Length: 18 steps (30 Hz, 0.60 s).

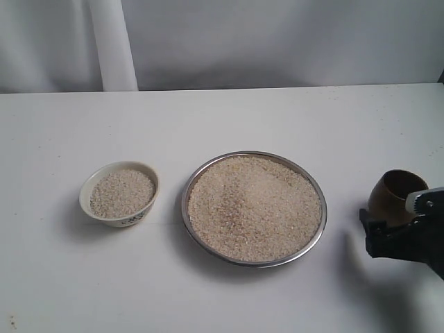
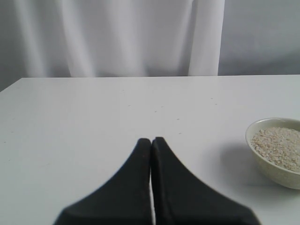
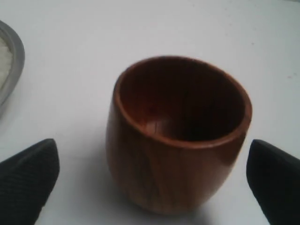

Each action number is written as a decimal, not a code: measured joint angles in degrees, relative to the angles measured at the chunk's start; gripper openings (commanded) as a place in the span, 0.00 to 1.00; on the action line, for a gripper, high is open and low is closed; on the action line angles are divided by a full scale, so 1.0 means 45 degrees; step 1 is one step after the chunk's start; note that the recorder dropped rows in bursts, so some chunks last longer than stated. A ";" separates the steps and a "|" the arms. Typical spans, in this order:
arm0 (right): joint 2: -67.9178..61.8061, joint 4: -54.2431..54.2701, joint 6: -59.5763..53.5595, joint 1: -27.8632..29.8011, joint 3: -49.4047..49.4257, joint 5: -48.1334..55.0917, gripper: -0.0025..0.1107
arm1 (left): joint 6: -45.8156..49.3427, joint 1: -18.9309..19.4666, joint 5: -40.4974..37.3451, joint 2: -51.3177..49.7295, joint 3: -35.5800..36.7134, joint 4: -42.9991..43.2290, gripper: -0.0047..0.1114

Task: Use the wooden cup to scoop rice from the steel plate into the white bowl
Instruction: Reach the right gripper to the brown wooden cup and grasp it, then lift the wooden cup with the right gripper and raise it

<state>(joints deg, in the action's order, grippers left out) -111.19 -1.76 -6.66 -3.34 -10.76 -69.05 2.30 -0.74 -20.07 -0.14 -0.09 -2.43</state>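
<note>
The steel plate (image 1: 184, 201) lies mid-table, heaped with rice (image 1: 254, 207). To its left sits the white bowl (image 1: 132, 220), also holding rice (image 1: 122, 192). The wooden cup (image 1: 397, 196) stands on the table right of the plate, and its dark inside looks empty. My right gripper (image 1: 394, 215) is open, with one finger on each side of the cup (image 3: 173, 140) and a gap showing on both sides. In the right wrist view the plate's rim (image 3: 14, 61) shows at the edge. My left gripper (image 2: 151, 140) is shut on nothing above bare table, with the bowl (image 2: 269, 171) off to one side.
The table is white with a pale curtain behind its far edge. A white post (image 1: 114, 45) stands at the back left. The left arm is out of the exterior view.
</note>
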 measured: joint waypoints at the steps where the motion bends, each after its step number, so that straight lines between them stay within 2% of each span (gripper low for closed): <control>1: -0.0114 0.0032 0.0000 0.0000 0.0000 0.0000 0.95 | 0.0000 0.0000 0.0000 0.0000 0.0000 0.0000 0.04; 18: -0.1061 0.0235 0.0000 0.0000 -0.0633 -0.0054 0.95 | 0.0000 0.0000 0.0000 0.0000 0.0000 0.0000 0.04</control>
<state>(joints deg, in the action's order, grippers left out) -115.97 -0.71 -6.66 -3.34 -13.61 -69.29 2.30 -0.74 -20.07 -0.14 -0.09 -2.43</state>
